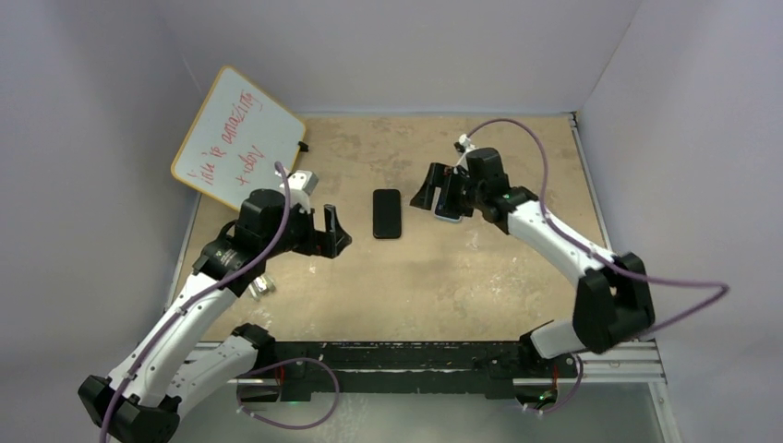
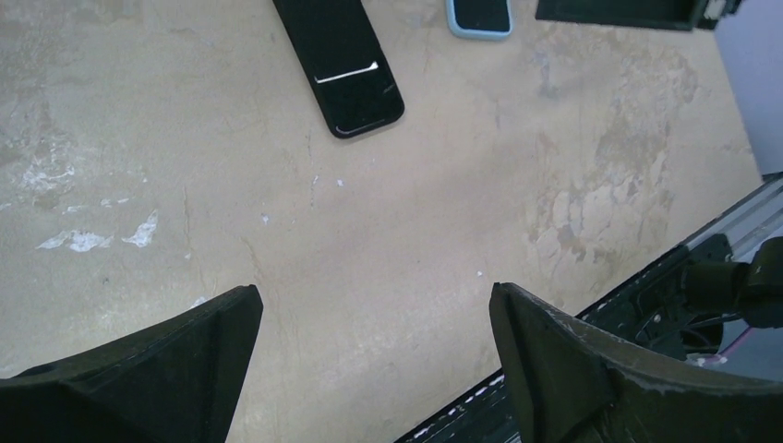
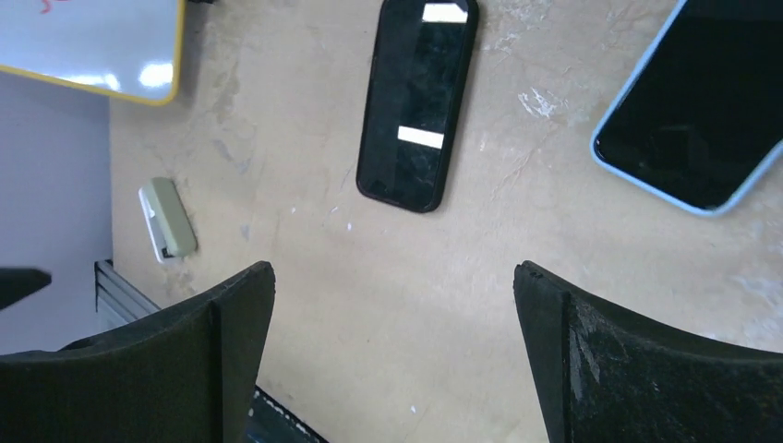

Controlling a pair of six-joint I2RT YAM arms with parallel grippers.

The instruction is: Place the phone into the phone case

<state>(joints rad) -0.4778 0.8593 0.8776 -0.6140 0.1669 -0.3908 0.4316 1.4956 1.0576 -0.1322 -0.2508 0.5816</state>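
A black glossy phone (image 1: 387,213) lies flat at the middle of the tan table; it also shows in the left wrist view (image 2: 342,65) and the right wrist view (image 3: 417,101). A light-blue-rimmed phone case (image 1: 448,216) with a dark inside lies just right of it, seen in the right wrist view (image 3: 692,111) and the left wrist view (image 2: 480,17). My right gripper (image 1: 436,196) hovers over the case, open and empty (image 3: 395,277). My left gripper (image 1: 332,235) is open and empty (image 2: 374,305), left of the phone and a little nearer.
A whiteboard (image 1: 238,138) with red writing leans at the back left, also in the right wrist view (image 3: 92,41). A small grey eraser (image 3: 167,219) lies near the table's left edge (image 1: 263,285). A metal rail (image 1: 415,355) runs along the near edge.
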